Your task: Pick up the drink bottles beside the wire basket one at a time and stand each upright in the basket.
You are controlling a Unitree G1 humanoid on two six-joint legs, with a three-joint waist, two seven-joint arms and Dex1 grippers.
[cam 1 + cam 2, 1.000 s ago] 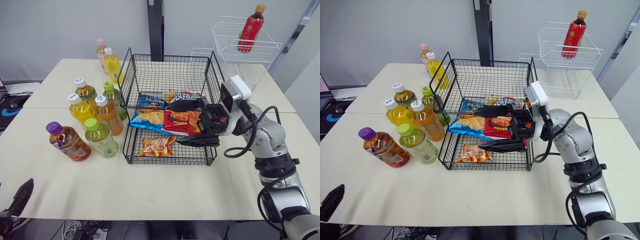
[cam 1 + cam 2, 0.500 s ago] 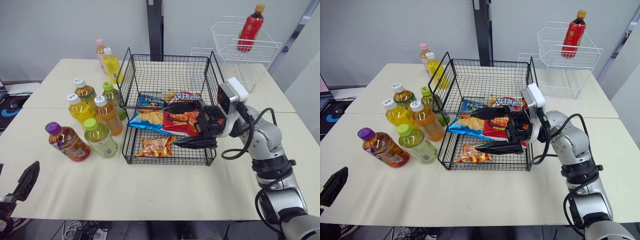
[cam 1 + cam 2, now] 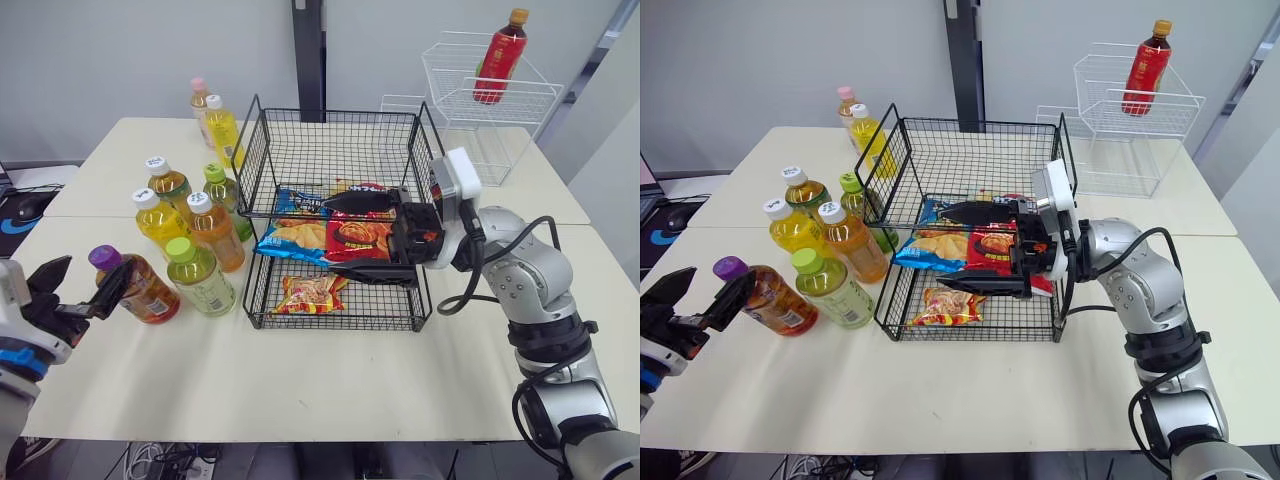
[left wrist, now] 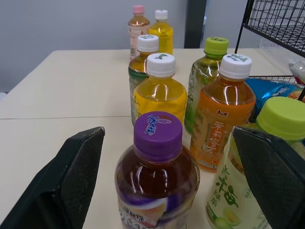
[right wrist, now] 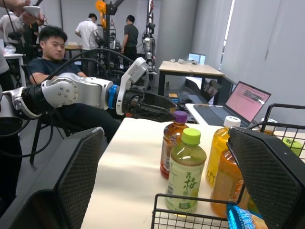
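Several drink bottles stand on the table left of the black wire basket (image 3: pixel 335 118). Nearest me are a purple-capped bottle (image 3: pixel 135 283) and a green-capped one (image 3: pixel 200 276); orange (image 3: pixel 217 231) and yellow (image 3: pixel 160 218) ones stand behind them. My left gripper (image 3: pixel 88 278) is open above the table, its fingers either side of the purple-capped bottle (image 4: pixel 157 167) without touching it. My right gripper (image 3: pixel 347 237) is open over the basket, above a red snack bag (image 3: pixel 358 238), with nothing in it.
Snack bags lie in the basket: a blue one (image 3: pixel 295 235) and a small one (image 3: pixel 313 292) at the front. A white wire basket (image 3: pixel 520 100) with a red bottle (image 3: pixel 500 58) stands back right. People (image 5: pixel 52 45) sit and stand beyond the table's left side.
My left gripper has risen a little from above the table's front-left edge and come up to the purple-capped bottle. My right gripper has moved slightly further left over the basket.
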